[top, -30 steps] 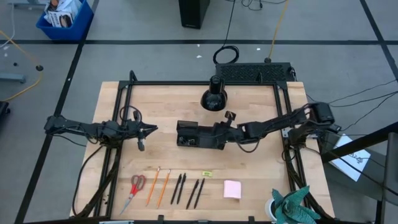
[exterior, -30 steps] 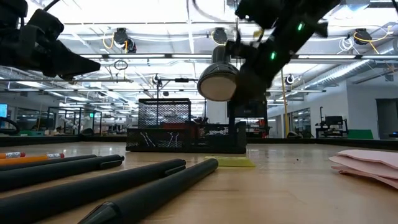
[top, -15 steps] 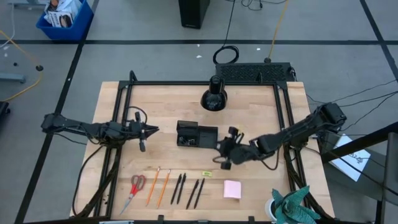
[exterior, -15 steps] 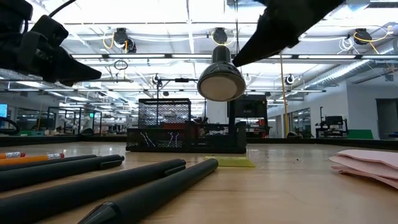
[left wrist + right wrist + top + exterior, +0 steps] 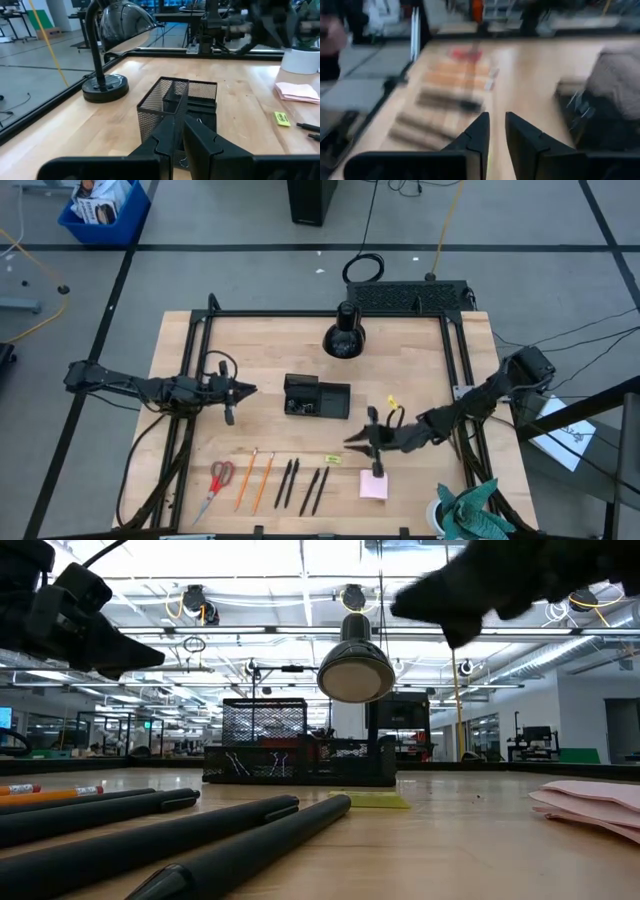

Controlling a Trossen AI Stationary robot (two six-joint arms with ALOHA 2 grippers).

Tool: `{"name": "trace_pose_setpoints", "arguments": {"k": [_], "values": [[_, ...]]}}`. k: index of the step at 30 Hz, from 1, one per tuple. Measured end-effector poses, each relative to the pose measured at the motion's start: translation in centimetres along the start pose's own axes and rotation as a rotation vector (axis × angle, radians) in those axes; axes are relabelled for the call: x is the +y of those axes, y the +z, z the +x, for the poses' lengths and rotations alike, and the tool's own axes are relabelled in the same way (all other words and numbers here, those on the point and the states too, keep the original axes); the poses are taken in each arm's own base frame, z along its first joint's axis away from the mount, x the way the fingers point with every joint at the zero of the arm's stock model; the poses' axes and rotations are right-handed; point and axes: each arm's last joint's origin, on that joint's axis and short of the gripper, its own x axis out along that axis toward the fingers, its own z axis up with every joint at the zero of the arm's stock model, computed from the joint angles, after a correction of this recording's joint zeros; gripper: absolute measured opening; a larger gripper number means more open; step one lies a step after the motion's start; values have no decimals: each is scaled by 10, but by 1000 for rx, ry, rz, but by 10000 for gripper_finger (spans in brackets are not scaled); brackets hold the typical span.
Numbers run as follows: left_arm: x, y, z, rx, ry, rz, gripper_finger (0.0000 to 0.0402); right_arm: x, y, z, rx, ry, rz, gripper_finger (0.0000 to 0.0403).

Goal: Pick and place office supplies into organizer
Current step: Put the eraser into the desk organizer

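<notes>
Right tool (image 5: 358, 442) has moved from organizer (image 5: 316, 397) toward sticky-note pad (image 5: 374, 484), slightly parted, empty.

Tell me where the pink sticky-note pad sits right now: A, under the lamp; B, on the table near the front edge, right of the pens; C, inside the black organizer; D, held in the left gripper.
B: in the high view the pink sticky-note pad lies flat on the table, right of the black pens and apart from the organizer.
</notes>
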Motion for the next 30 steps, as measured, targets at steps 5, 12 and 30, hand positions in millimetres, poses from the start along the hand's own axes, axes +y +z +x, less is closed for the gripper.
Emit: {"name": "trace_pose_setpoints", "arguments": {"k": [5,12,30], "values": [[0,1,0,-7,2,7,42,25,-15,17,79,37,-13,76],[0,2,0,-22,2,-5,42,55,-17,59,308,-40,-158,166],[0,0,1,5,3,-3,42,45,-17,77,502,-178,-95,204]]}}
